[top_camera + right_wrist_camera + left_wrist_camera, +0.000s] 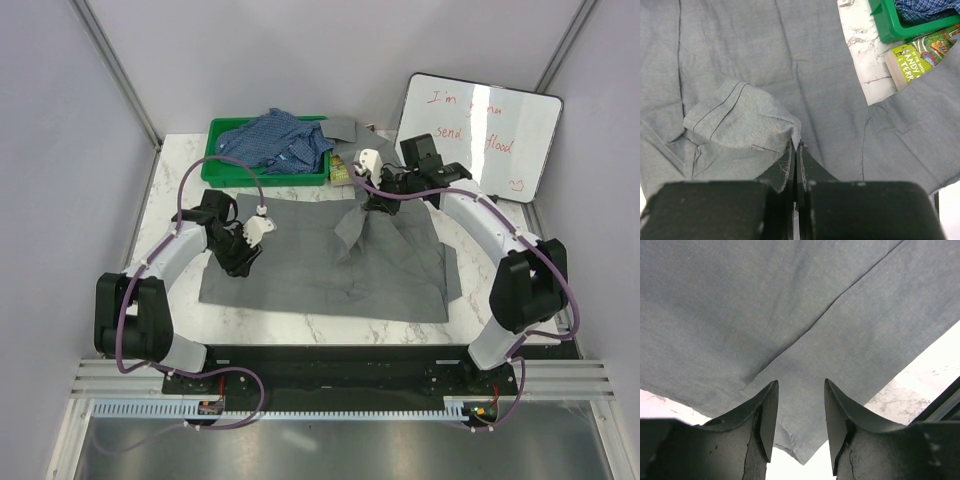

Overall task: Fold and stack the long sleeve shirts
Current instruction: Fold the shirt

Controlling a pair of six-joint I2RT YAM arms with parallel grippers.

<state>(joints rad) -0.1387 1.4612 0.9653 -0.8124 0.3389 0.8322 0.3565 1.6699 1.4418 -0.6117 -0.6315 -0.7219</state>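
Observation:
The grey long sleeve shirt [310, 260] lies spread flat on the marble table. My right gripper [372, 205] is shut on a fold of it near the collar end and holds that part lifted into a peak; in the right wrist view the pinched cloth [747, 122] bunches at my closed fingertips [796, 145]. My left gripper [240, 262] is open, low over the shirt's left edge; in the left wrist view a corner of grey cloth [797, 440] lies between the fingers [765, 415]. The blue checked shirt [275, 140] lies crumpled in the green bin.
A green bin [225, 170] stands at the back left. A small green book [342, 170] lies beside it, also in the right wrist view [912, 62]. A whiteboard [480, 130] leans at the back right. Grey cloth lies at the right end of the bin.

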